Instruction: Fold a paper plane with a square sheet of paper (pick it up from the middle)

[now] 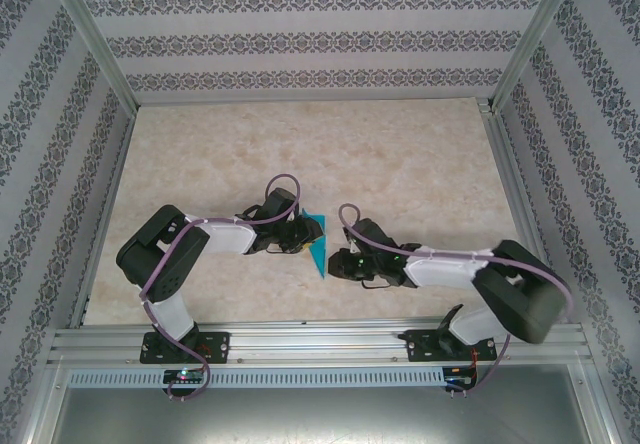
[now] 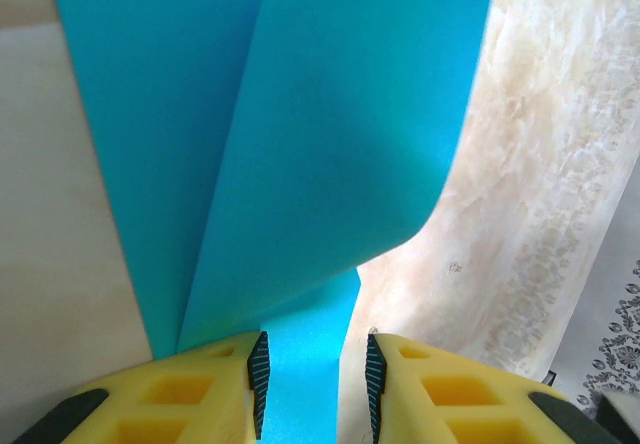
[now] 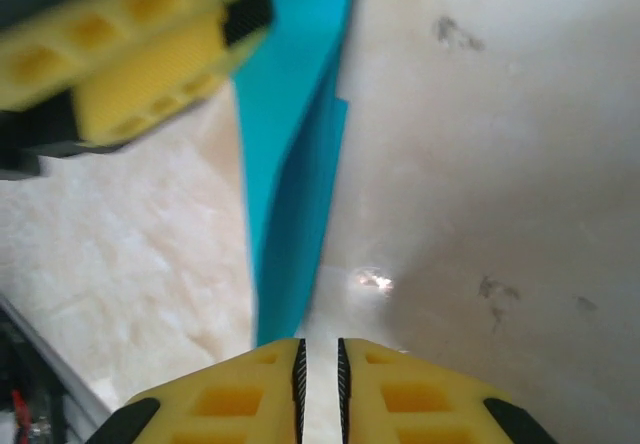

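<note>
1. Two grippers meet at one spot. The square sheet of paper [image 1: 317, 247] runs between the left gripper's pads. The right gripper [image 1: 345, 261] sits just across the sheet from the left gripper.
2. Left gripper: jaws partly spread, with a strip of the sheet between the pads. There's a small gap at one pad, so can't tell if it truly pinches.
3. Right gripper: jaws almost pressed together, leaving a thin slit with nothing visibly in it. The sheet's near tip ends right at its fingertips.
4. Step, best guess: mid-fold, no plane yet. The sheet is doubled over and one flap curls up off the other.
5. Next move likely calls for flattening that flap and setting the crease. The left gripper would anchor while the right presses along the fold without dragging the thin paper.
6. Views:
   - Top gives the layout of both arms, but the sheet reads as a small teal wedge and its layers can't be made out.
   - Left wrist shows the curled flap and the overlap.
   - Right wrist shows the fold edge-on, with the left gripper close beside it.
</note>
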Robot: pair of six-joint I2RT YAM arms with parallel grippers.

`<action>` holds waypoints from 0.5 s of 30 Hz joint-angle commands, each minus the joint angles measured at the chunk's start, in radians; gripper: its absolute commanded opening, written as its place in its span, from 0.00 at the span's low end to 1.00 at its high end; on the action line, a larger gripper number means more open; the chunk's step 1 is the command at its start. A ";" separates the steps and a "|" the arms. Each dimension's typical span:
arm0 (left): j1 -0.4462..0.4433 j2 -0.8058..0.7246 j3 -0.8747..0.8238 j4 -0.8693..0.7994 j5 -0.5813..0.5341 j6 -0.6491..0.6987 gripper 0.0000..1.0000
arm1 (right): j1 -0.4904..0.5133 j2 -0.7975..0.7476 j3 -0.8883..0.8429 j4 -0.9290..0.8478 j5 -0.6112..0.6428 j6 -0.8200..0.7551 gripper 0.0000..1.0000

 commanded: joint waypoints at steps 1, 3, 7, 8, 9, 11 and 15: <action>-0.008 0.008 -0.004 -0.110 -0.037 0.015 0.35 | -0.004 -0.086 -0.002 0.031 0.053 0.013 0.14; -0.008 0.013 -0.001 -0.106 -0.031 0.015 0.36 | -0.013 -0.075 0.003 0.119 0.008 0.037 0.11; -0.008 0.014 0.004 -0.110 -0.031 0.016 0.35 | -0.016 0.044 0.054 0.227 -0.077 0.084 0.06; -0.009 0.014 0.004 -0.111 -0.031 0.016 0.35 | -0.014 0.082 0.063 0.269 -0.095 0.106 0.06; -0.008 0.014 0.007 -0.113 -0.032 0.016 0.35 | -0.014 0.116 0.065 0.327 -0.110 0.132 0.06; -0.008 0.013 0.007 -0.115 -0.031 0.015 0.35 | -0.019 0.192 0.066 0.425 -0.137 0.174 0.05; -0.008 0.010 0.004 -0.116 -0.030 0.015 0.35 | -0.020 0.302 0.071 0.530 -0.164 0.219 0.04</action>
